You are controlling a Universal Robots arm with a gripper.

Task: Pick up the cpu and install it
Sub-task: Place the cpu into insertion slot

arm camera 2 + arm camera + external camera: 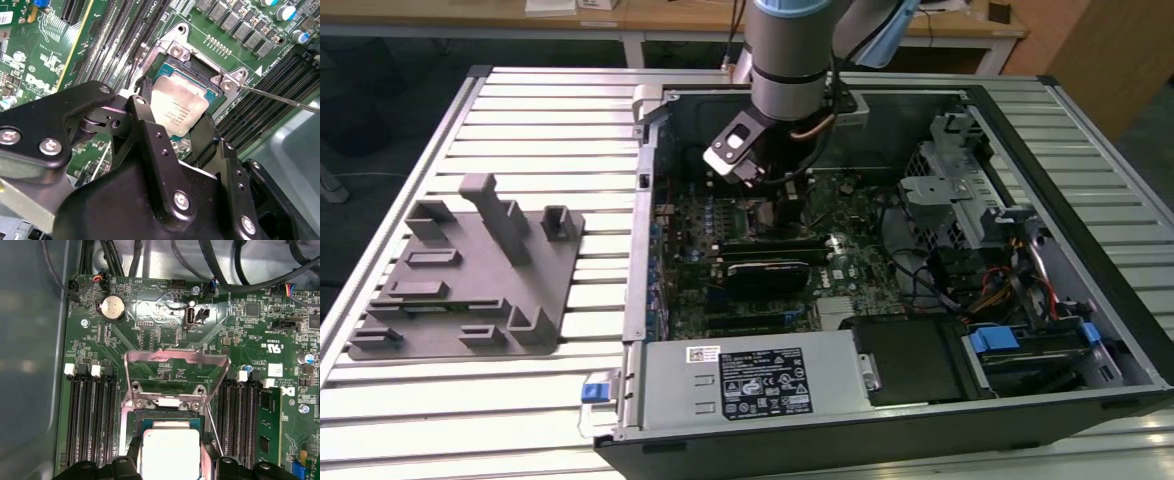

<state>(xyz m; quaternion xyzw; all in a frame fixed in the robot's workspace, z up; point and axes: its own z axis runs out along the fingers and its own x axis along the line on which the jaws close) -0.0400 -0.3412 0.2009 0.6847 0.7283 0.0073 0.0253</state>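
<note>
Hand (174,122) narrow, pinching cpu (180,107) by two opposite edges, at open socket (197,70), far side of computer case (881,435). Chip looks light, stiff, with slick metal top; underside likely fragile. Edge grip only.

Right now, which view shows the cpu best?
Second wrist view: the cpu shows most of its silver top, held by the end effector over the socket. The first wrist view cuts it at the picture's edge; in the exterior view the arm stands before it.
</note>
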